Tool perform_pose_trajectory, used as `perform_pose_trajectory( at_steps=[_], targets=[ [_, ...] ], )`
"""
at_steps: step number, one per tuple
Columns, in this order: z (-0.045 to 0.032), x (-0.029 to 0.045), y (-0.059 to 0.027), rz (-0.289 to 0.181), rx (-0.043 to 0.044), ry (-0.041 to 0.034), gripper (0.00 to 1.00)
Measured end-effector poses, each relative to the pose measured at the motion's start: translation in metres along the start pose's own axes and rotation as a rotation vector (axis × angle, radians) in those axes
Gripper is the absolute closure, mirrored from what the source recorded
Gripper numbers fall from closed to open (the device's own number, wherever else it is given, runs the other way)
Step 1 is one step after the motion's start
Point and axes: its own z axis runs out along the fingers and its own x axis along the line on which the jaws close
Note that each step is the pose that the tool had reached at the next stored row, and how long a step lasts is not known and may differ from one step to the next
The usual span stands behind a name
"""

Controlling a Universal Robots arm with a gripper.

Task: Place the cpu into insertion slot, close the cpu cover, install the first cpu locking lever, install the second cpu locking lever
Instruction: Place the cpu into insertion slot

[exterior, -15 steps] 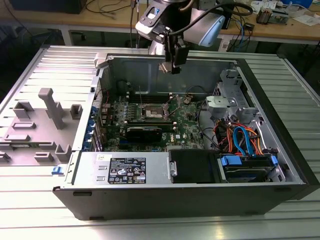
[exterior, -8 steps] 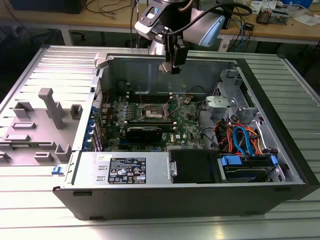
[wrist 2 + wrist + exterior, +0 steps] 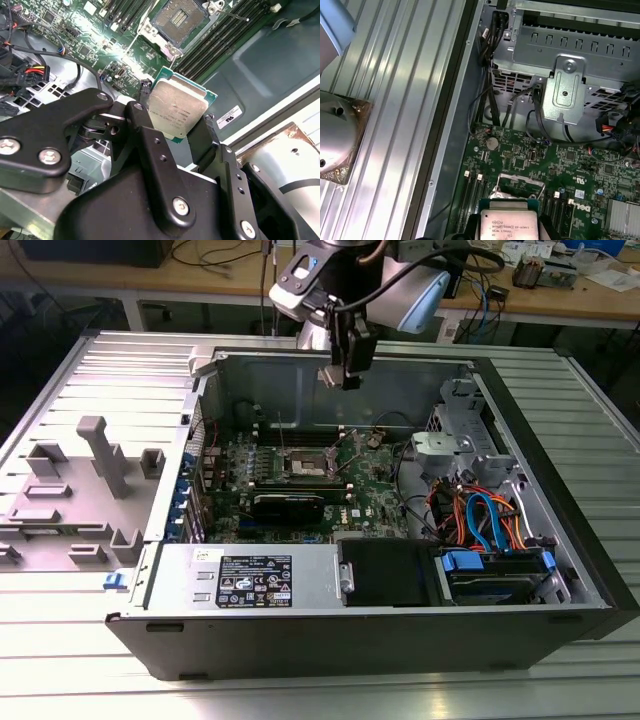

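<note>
Pinching the cpu (image 3: 176, 112) by opposite edges in the gripper (image 3: 347, 380), hovering high over the motherboard (image 3: 378, 483), beyond the uncovered insertion slot (image 3: 181, 14).

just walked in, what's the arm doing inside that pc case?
The arm's gripper hangs over the open computer case, its fingers shut on the cpu, whose metal top faces the camera in both wrist views. The insertion slot on the green motherboard is uncovered and empty, its contact field exposed. The cpu is in the air above the board, not yet seated, so the job is partway through.
</note>
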Motion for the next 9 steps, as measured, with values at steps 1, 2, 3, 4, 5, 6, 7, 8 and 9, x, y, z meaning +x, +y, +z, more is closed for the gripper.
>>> perform_pose_trajectory(
  at_steps=[1, 2, 3, 4, 5, 6, 7, 8, 9],
  targets=[
    [0.0001, -0.0005, -0.0001, 0.0, 0.0, 0.0, 0.45],
    [0.0001, -0.0011, -0.0003, 0.0, 0.0, 0.0, 0.45],
    [0.0002, -0.0019, -0.0004, 0.001, -0.0001, 0.0, 0.45],
    [0.0003, -0.002, -0.0005, 0.003, -0.0001, -0.0002, 0.45],
    [0.0004, -0.0021, -0.0005, 0.01, 0.0001, -0.0008, 0.45],
    [0.0006, -0.0021, -0.0005, 0.018, 0.0002, -0.0015, 0.45],
    [0.0009, -0.0022, -0.0005, 0.037, 0.0003, -0.0031, 0.45],
    [0.0012, -0.0022, -0.0005, 0.049, 0.0002, -0.0041, 0.45],
    [0.0015, -0.0022, -0.0006, 0.066, 0.0, -0.0054, 0.45]
  ],
)
